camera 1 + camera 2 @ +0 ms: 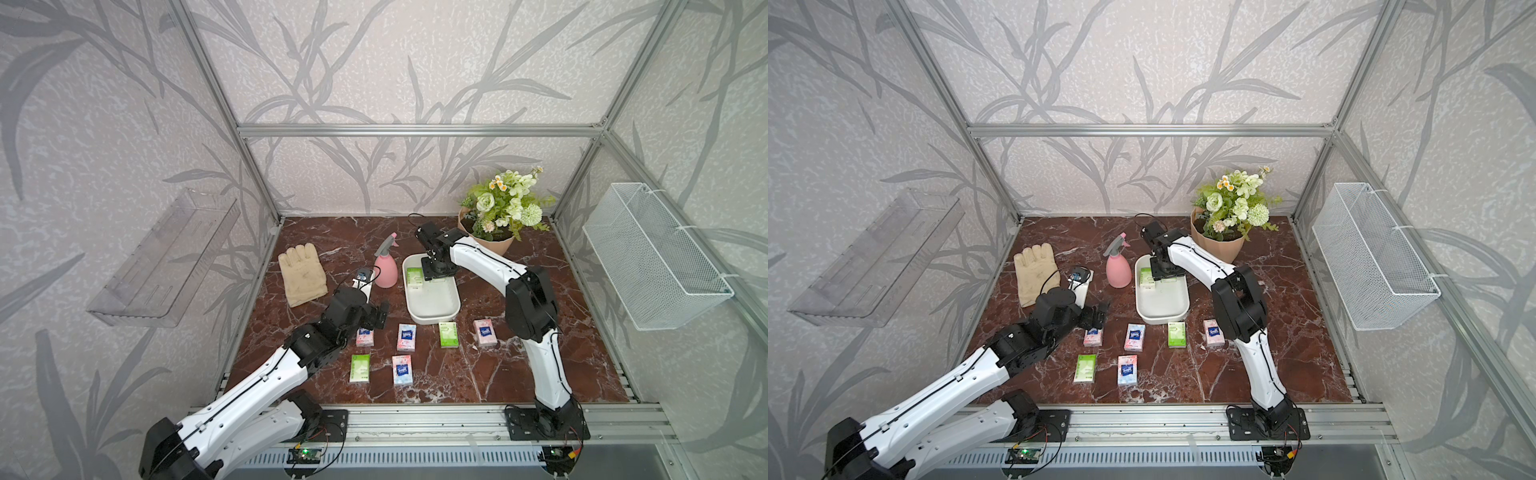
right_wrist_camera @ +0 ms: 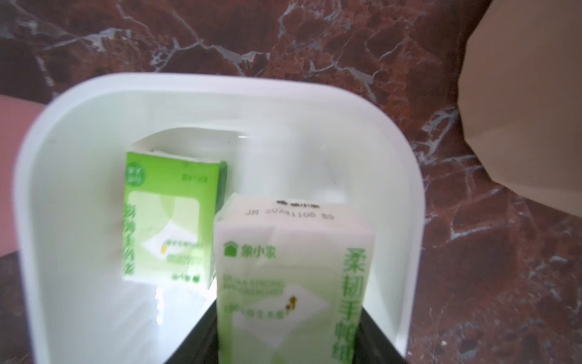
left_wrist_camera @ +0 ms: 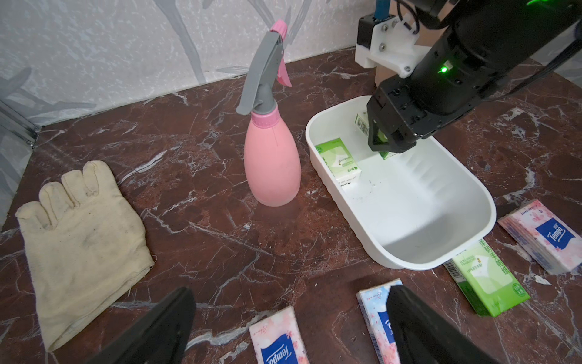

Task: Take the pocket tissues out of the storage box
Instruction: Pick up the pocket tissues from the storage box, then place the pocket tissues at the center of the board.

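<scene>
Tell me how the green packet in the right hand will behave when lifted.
Likely light and squashy: the green packet shows creased soft wrap, so it may dent. Smooth film might slip; the right hand pinches only one end.

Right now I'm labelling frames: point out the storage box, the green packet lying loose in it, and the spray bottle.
storage box (image 1: pixel 430 319): in a top view, near rim.
loose green packet (image 3: pixel 338 159): left wrist view, printed face.
spray bottle (image 3: pixel 272 164): left wrist view, pink body.
</scene>
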You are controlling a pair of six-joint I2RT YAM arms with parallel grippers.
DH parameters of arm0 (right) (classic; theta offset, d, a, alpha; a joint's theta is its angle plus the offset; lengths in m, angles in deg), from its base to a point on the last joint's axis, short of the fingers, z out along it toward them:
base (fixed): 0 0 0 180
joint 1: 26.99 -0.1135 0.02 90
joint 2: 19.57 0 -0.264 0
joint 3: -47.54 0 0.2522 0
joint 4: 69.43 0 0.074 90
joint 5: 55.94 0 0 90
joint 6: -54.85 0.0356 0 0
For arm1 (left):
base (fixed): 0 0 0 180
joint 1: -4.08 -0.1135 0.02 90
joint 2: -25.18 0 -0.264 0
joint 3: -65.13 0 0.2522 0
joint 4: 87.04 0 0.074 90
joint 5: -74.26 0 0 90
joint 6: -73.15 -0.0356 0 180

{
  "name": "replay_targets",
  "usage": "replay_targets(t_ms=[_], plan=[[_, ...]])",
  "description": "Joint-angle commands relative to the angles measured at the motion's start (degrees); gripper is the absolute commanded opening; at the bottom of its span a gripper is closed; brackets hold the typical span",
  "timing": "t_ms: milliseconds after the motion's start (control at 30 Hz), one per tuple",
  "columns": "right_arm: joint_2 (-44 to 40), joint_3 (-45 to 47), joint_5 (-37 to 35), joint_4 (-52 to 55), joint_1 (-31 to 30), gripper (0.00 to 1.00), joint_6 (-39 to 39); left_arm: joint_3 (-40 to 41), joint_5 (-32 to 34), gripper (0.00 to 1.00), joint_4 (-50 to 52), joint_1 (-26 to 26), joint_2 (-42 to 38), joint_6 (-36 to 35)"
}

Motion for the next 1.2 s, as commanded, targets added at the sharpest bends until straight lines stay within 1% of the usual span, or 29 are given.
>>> replay_targets(t_ms=[0, 333, 500, 667, 700, 733, 800, 900, 1167], plan=[[-6.09, 3.09, -2.44, -0.27, -1.3, 0.55, 2.79, 0.77, -0.82, 1.0, -1.03, -0.29, -1.37, -1.34], [-25.19, 19.46, -6.23, 1.16, -7.8, 0.55, 11.1, 2.94, -4.72, 1.0, -2.86, -0.32, -2.97, -1.87], [-35.91, 30.47, -5.91, 2.49, -12.47, 0.55, 18.73, 4.83, -7.11, 1.0, -5.37, -0.33, -3.17, -2.5], [-43.26, 39.66, -4.5, 3.71, -17.07, 0.55, 25.61, 6.12, -7.44, 1.0, -6.69, -0.33, -3.13, -3.85], [-44.22, 41.54, -3.85, 3.4, -17.27, 0.55, 26.65, 6.3, -7.27, 1.0, -6.84, -0.29, -3.21, -4.22], [-44.84, 42.93, -3.21, 3.26, -19.48, 0.55, 27.79, 6.39, -7.29, 1.0, -6.87, -0.28, -3.22, -4.55], [-45.91, 46.22, -1.63, 1.63, -21.3, 0.55, 29.87, 6.73, -7.25, 1.0, -7.03, -0.31, -3.13, -5.03], [-46.08, 50.2, 0.64, -0.88, -23.17, 0.55, 32.56, 7.3, -7.58, 1.0, -7.47, -0.29, -3.05, -5.3], [-41.09, 54.86, 5.39, -6.89, -25.77, 0.55, 35.35, 8.93, -7.91, 1.0, -8.87, -0.29, -2.73, -4.78]])
